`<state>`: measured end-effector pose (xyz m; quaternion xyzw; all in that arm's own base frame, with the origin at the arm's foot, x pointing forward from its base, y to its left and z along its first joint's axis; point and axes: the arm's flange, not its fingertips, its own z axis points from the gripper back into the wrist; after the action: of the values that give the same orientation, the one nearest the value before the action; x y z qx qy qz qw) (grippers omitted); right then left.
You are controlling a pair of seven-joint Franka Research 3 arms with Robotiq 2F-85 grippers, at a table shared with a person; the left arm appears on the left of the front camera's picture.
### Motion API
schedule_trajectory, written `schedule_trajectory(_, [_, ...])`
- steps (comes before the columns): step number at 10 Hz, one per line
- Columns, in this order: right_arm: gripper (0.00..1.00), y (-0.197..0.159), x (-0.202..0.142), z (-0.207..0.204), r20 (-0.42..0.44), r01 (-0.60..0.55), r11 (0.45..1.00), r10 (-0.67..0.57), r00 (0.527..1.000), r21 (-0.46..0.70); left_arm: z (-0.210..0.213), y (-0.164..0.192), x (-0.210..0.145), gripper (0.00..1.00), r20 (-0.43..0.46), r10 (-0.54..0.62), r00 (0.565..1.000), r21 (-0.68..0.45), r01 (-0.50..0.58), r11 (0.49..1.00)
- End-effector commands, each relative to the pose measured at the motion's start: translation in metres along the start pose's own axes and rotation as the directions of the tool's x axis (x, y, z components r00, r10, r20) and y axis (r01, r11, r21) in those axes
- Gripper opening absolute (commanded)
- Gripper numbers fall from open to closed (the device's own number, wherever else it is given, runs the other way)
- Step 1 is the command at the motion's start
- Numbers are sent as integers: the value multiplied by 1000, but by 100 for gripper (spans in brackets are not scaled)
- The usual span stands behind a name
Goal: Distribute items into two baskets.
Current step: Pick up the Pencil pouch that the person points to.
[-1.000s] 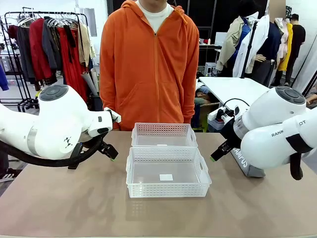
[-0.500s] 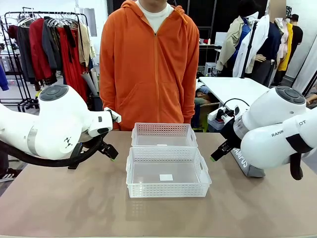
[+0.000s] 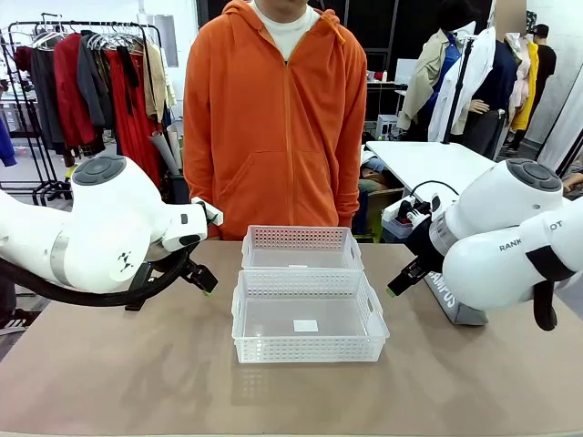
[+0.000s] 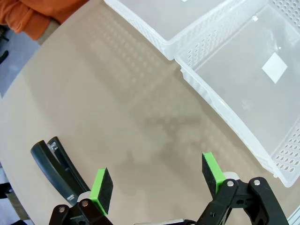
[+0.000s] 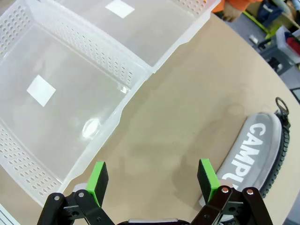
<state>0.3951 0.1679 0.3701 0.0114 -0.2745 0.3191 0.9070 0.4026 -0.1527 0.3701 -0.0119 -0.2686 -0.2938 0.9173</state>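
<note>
Brown tabletop (image 3: 137, 382) lies below: my left gripper (image 4: 157, 178) hangs open, the black stapler (image 4: 54, 166) just beside one finger; my right gripper (image 5: 152, 177) hangs open beside the grey CAMPUS pouch (image 5: 255, 150). Farther out, the near basket (image 3: 310, 348) and far basket (image 3: 301, 238) stand touching, mid-table.

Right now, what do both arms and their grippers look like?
Left arm and right arm: glossy white rounded shells with grey joint caps. A black cable loops under the left, and the right carries black lettering. Left gripper and right gripper: black linkages, green pads.
</note>
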Motion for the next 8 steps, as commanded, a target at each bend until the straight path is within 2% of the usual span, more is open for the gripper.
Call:
schedule_trajectory(1, [100,0,0,0,0,0,1000,0,1000,0,0,1,0,100,0,1,1000,0,-1,1000])
schedule_trajectory(8, [100,0,0,0,0,0,1000,0,1000,0,0,1,0,100,0,1,1000,0,-1,1000])
